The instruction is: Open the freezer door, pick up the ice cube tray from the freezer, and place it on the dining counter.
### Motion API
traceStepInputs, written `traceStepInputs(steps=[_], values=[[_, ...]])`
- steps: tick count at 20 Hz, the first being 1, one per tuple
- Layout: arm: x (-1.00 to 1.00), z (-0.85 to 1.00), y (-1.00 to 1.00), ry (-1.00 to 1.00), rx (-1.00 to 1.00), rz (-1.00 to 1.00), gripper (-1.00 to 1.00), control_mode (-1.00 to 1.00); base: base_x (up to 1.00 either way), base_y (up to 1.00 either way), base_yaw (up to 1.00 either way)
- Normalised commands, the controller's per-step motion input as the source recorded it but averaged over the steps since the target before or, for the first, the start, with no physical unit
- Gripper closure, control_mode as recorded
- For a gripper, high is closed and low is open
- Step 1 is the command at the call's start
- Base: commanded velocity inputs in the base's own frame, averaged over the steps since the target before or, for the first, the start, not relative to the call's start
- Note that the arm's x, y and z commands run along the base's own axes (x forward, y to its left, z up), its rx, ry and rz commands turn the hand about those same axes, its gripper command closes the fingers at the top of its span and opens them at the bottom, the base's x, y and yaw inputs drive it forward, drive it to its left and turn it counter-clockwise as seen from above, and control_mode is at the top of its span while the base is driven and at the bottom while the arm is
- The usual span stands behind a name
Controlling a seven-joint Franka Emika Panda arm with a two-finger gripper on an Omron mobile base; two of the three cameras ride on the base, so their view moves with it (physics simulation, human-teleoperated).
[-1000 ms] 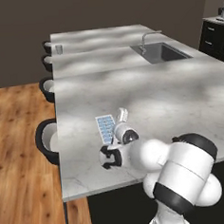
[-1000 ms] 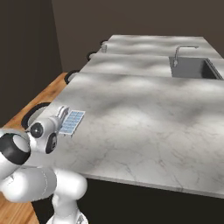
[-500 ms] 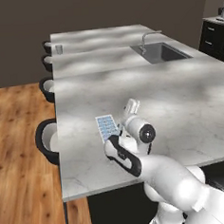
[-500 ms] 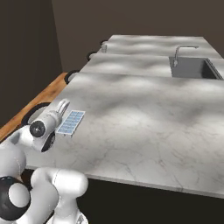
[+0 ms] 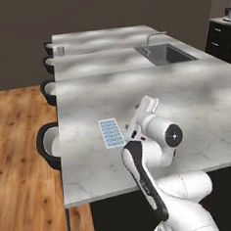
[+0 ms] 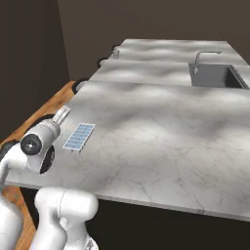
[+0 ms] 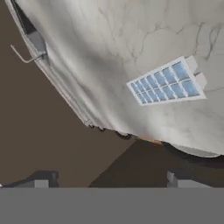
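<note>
Two dark fingertips of the claw (image 7: pixel 107 180) stand apart at the bottom of the hand view, with nothing between them. In the left base view the claw sits near the front left part of the counter, raised off the stone, with the ice cube tray (image 5: pixel 111 133) just beside it. The tray (image 7: pixel 168 81) lies flat on the marbled top of the counter (image 5: pixel 185 102), free of the fingers, its grid of pale blue cubes facing up. From the right base view the tray (image 6: pixel 79 135) rests near the counter's left edge, above the dark round stools (image 5: pixel 47 142) and the wooden floor (image 5: pixel 18 159).

Judging by this, the placing looks done and what remains is pulling the arm clear. The main risk is the arm itself: its wrist hangs close to the tray, so a careless swing or a low retreat could clip it and push it toward the near edge and off onto the stools or floor. A straight lift away from the stone, before any turning, would likely avoid that. The sink (image 5: pixel 165 53) and faucet (image 5: pixel 153 37) lie well apart and pose no trouble.
</note>
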Motion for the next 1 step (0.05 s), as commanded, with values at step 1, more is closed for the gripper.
traceStepInputs(steps=[1], values=[[-1.00,0.97,0.00,0.18,0.12,0.00,-1.00,-1.00,0.00,0.00,0.00]])
